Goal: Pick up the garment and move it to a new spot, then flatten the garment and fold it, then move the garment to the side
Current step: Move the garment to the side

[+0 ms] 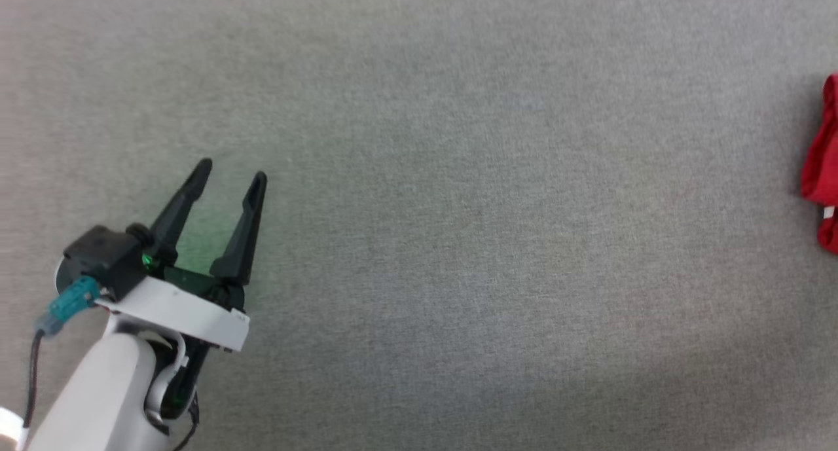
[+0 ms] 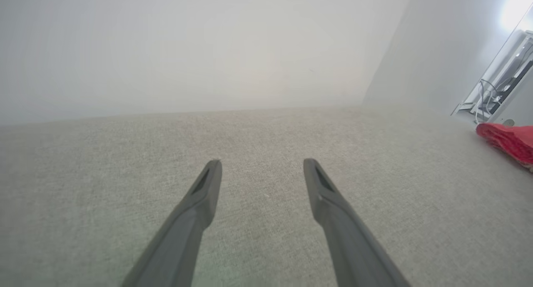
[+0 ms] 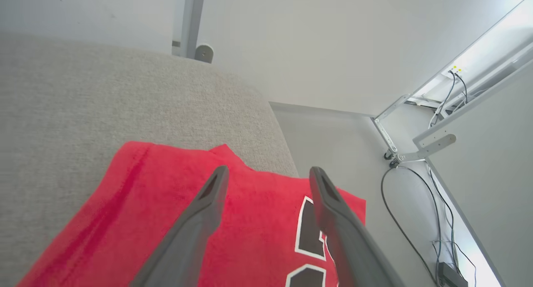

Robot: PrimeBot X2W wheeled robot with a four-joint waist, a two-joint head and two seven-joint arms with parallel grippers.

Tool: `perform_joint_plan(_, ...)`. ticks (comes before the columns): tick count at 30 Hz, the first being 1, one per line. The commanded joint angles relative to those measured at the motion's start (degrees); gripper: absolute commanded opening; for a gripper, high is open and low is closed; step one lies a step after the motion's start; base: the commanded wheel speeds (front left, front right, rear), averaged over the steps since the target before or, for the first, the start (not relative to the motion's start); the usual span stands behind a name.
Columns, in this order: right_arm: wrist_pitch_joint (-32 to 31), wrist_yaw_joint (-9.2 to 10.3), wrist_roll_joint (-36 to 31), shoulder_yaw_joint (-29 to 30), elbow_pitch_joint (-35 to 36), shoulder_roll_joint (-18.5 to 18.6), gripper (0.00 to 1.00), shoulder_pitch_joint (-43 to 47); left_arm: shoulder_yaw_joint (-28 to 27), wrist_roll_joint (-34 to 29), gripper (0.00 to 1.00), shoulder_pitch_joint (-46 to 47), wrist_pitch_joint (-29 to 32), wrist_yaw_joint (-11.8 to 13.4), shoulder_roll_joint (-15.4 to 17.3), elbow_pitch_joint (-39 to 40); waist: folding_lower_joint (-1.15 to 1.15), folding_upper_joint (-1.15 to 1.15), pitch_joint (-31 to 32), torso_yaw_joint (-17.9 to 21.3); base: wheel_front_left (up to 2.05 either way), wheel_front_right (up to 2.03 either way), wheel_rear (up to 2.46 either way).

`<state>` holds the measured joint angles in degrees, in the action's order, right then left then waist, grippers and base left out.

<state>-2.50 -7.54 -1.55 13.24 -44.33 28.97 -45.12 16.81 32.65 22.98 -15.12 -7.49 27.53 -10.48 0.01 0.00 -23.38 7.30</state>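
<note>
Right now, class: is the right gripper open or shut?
Open: the right gripper has its fingers spread apart over the garment.

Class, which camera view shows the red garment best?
The right wrist view: the garment spreads across its lower half, black white-outlined print visible. The head view catches a red strip at its right edge; the left wrist view, a small red heap at right.

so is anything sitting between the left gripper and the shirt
Nothing visible. Bare grey surface runs from the open left gripper to the garment at that surface's right edge. The right gripper hangs open directly over the garment, with nothing between them either.
</note>
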Motion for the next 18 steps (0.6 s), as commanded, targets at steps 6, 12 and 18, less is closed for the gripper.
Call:
perform_joint_plan(6,3.72,0.12,3.52,-4.89,-0.8,-1.28,1.0,1.91,-2.04,-1.06,1.0,-3.86,0.04,0.07,-1.51,-0.6,-0.01,0.0,7.1,-3.68,0.0,0.0,0.0)
perform_joint_plan(12,7.85,0.12,7.57,-10.6,-0.57,-2.86,1.0,4.45,-3.92,-1.96,1.0,-7.29,0.04,0.07,-2.37,-1.29,-0.01,0.0,12.19,-5.66,0.0,0.0,0.0)
perform_joint_plan(18,12.31,0.12,11.82,-14.87,-0.04,-4.51,1.0,7.58,-6.31,-3.14,1.0,-10.83,0.04,0.07,-3.0,-1.55,-0.01,0.0,16.6,-7.14,0.0,0.0,0.0)
